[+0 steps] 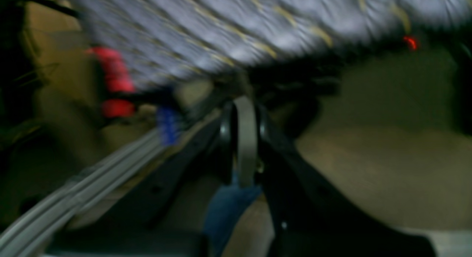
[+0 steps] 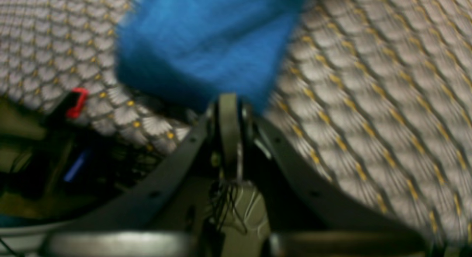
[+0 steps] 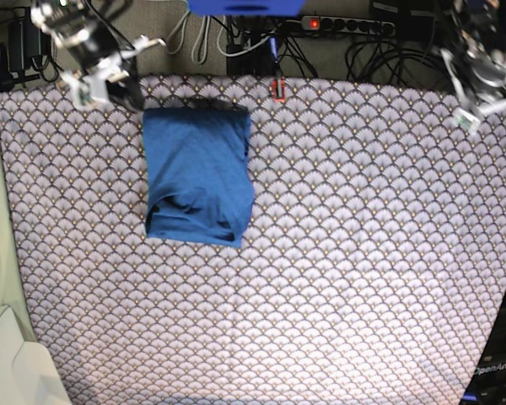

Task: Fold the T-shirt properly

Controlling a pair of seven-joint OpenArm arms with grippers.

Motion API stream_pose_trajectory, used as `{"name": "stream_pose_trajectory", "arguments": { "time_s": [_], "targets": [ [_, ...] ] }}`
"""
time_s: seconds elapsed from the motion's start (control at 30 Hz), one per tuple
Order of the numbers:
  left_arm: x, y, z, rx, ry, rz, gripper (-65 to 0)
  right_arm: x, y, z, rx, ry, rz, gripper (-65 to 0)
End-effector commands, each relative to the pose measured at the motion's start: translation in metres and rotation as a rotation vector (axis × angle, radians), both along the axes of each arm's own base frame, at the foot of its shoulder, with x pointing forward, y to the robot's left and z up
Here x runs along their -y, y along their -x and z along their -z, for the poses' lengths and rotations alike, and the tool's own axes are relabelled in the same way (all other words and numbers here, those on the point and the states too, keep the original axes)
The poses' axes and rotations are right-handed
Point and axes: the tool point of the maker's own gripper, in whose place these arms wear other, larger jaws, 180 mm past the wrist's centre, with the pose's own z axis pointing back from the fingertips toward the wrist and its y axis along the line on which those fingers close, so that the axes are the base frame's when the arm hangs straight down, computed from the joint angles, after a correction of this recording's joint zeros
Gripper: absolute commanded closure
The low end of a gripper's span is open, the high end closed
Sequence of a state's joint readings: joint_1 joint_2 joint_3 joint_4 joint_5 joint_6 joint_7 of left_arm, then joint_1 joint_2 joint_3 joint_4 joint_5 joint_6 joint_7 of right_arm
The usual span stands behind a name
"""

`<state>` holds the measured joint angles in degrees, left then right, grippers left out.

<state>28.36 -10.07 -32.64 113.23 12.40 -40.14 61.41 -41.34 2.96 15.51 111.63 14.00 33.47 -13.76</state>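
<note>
A bench draped in a grey-white cloth with a gold-dotted scallop pattern fills the base view, backed by a dark strip of cables and a black power strip with a red lamp along its far edge, and a pale surface past its near corner on the right arm's side. The T-shirt, a plain medium-blue soft knit garment, lies flat on the cloth as a compact folded rectangle, its long axis running from the far edge toward the near one. The right end effector hangs just off the shirt's far corner, outboard of it and close by; its own wrist view shows its fingers together on nothing, with blue fabric just ahead of the tips. The left end effector sits well apart from the shirt, across the whole open stretch of cloth, over the bench's far corner on its own side; its wrist view is blurred, but its jaws stand together with nothing clearly clamped between them. The right arm is by far the nearer one, so any further tidying of the fold would likely fall to it. The fold looks largely done.
</note>
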Motion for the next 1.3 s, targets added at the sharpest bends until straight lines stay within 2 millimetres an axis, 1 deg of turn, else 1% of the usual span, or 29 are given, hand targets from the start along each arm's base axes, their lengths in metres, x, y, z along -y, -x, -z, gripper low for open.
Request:
{"name": "stream_pose_trajectory", "arguments": {
  "time_s": [0.0,0.1,0.17,0.2,0.27,0.33,0.37,0.47,0.53,0.57,0.63,0.7,0.77,0.8,0.87,0.9,1.0,1.07,1.1,1.17,1.2,1.27],
  "targets": [
    [0.013,-0.008,0.001,0.030,0.032,0.043,-0.2,0.005,0.001,-0.011,0.042,-0.013,0.023,0.0],
    [0.043,0.011,0.028,-0.041,0.116,0.088,-0.2,0.024,0.024,-0.003,-0.015,0.014,0.092,0.0],
    [0.055,0.023,0.047,-0.097,0.159,0.092,-0.1,0.031,0.038,0.010,-0.064,0.011,0.127,0.0],
    [0.062,0.028,0.057,-0.125,0.182,0.092,-0.1,0.033,0.044,0.019,-0.094,0.005,0.142,0.0],
    [0.072,0.039,0.076,-0.179,0.225,0.075,-0.1,0.037,0.059,0.041,-0.161,-0.011,0.167,0.0],
    [0.079,0.059,0.102,-0.259,0.280,0.036,-0.1,0.040,0.078,0.069,-0.242,-0.036,0.200,0.0],
    [0.082,0.064,0.114,-0.289,0.303,0.017,-0.1,0.041,0.088,0.085,-0.288,-0.053,0.218,0.0],
    [0.099,0.073,0.145,-0.308,0.401,-0.015,-0.1,0.040,0.112,0.129,-0.398,-0.112,0.280,0.0],
    [0.110,0.080,0.163,-0.302,0.473,-0.035,-0.1,0.040,0.127,0.152,-0.425,-0.156,0.335,0.0],
    [0.115,0.082,0.171,-0.292,0.508,-0.045,-0.1,0.039,0.132,0.162,-0.428,-0.178,0.365,0.0],
    [0.120,0.083,0.184,-0.266,0.543,-0.088,-0.1,0.044,0.145,0.182,-0.443,-0.192,0.409,0.0],
    [0.132,0.088,0.196,-0.270,0.588,-0.093,-0.1,0.043,0.159,0.203,-0.466,-0.206,0.449,0.0],
    [0.138,0.091,0.205,-0.284,0.613,-0.083,-0.1,0.039,0.170,0.223,-0.493,-0.227,0.490,0.0],
    [0.140,0.094,0.210,-0.293,0.628,-0.089,-0.1,0.044,0.173,0.229,-0.495,-0.230,0.516,0.0],
    [0.148,0.100,0.219,-0.307,0.661,-0.110,-0.1,0.045,0.180,0.243,-0.509,-0.252,0.578,0.0],
    [0.151,0.100,0.223,-0.307,0.675,-0.122,-0.1,0.046,0.181,0.248,-0.512,-0.257,0.606,0.0],
    [0.155,0.106,0.235,-0.311,0.710,-0.180,-0.1,0.063,0.191,0.263,-0.542,-0.182,0.696,0.0],
    [0.150,0.110,0.246,-0.287,0.682,-0.249,-0.1,0.069,0.187,0.270,-0.550,-0.134,0.734,0.0],
    [0.147,0.112,0.250,-0.264,0.668,-0.282,-0.2,0.069,0.183,0.274,-0.562,-0.112,0.735,0.0],
    [0.140,0.114,0.257,-0.208,0.644,-0.322,-0.2,0.076,0.178,0.278,-0.580,-0.022,0.732,0.0],
    [0.131,0.113,0.259,-0.181,0.624,-0.341,-0.2,0.079,0.178,0.280,-0.586,0.020,0.732,0.0],
    [0.123,0.119,0.264,-0.160,0.587,-0.377,-0.2,0.086,0.181,0.282,-0.606,0.122,0.727,0.0]
  ]
}}
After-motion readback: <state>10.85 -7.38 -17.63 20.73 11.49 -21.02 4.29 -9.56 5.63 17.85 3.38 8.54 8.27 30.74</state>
